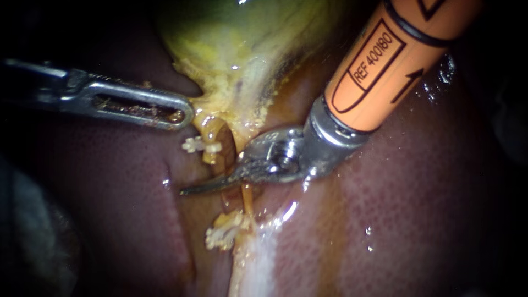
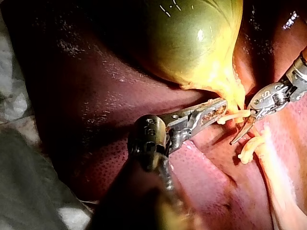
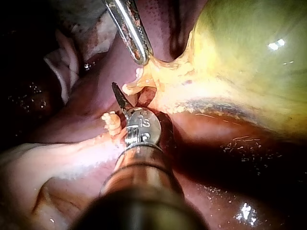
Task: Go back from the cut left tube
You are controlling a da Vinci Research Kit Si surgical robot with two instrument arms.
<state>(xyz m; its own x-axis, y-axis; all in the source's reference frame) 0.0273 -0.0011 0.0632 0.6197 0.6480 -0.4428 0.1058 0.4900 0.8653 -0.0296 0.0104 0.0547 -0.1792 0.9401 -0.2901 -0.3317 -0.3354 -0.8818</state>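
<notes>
Under the narrow end of the gallbladder [image 1: 242, 49], in a furrow of the liver [image 1: 412, 209], the tube [image 1: 213, 154] runs down. A white upper clip [image 1: 201, 146] sits across it, and lower clips [image 1: 223, 234] sit farther along. The right instrument [image 1: 192, 189] lies across the tube between them, its two blades closed together and gripping nothing. The blades cover that spot, but the cut ends can be made out on either side. Its orange shaft leaves the view above the liver. The left instrument [image 1: 184, 114] has its jaws clamped on the gallbladder's yellow edge, just beside the upper clip. In the endoscope view only one of its jaws shows, and its shaft fades into the dark. The gallbladder's body is cut off.
</notes>
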